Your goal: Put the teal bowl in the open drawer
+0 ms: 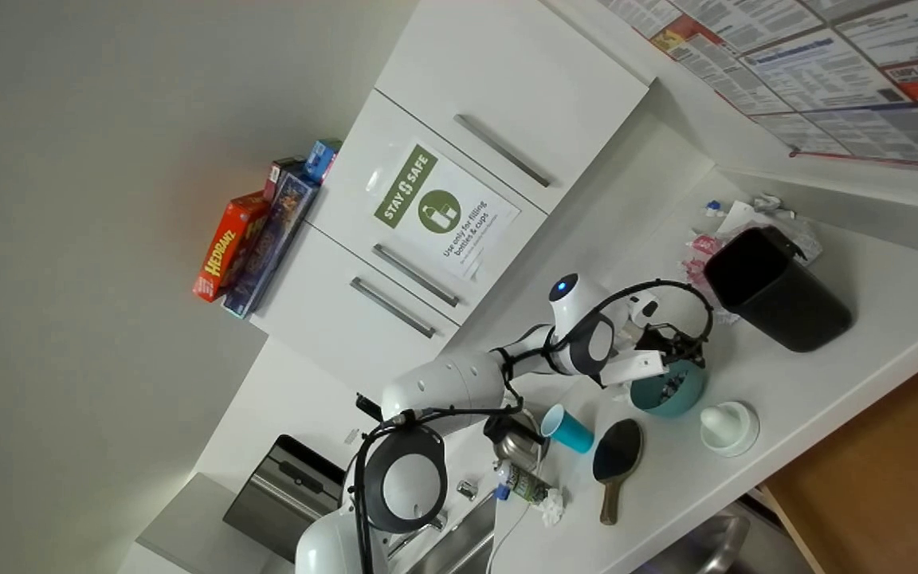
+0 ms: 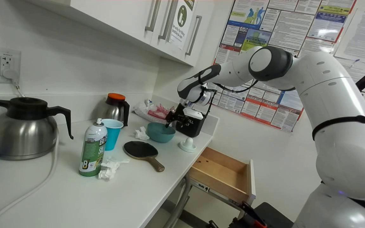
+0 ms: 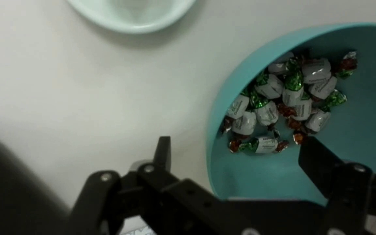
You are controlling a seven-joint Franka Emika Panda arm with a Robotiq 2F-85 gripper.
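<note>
White cabinets [image 1: 499,72] hang over the long white table [image 2: 106,202] I work at, and printed notices [image 2: 277,34] cover a wall of the room. Below the table's edge, the wooden drawer [image 2: 223,169] stands open; in an exterior view the frame's corner cuts the drawer [image 1: 881,462] off. The black bin [image 1: 798,307] stands on the table, and a dark blur [image 3: 8,192] fills my wrist view's lower left; I cannot tell whether that is the bin. My teal bowl [image 2: 158,134] rests upright on the table near the bin: round, smooth, plain-coloured, thin-rimmed. In the wrist view I lose its right side past the frame and its lower edge behind the jaws. These stand wide, one over the bowl's inside, the other beyond its wall; I cannot tell if either touches. Wrapped candies [image 3: 292,95], white with green and brown foil, crowd one side of the bowl.
</note>
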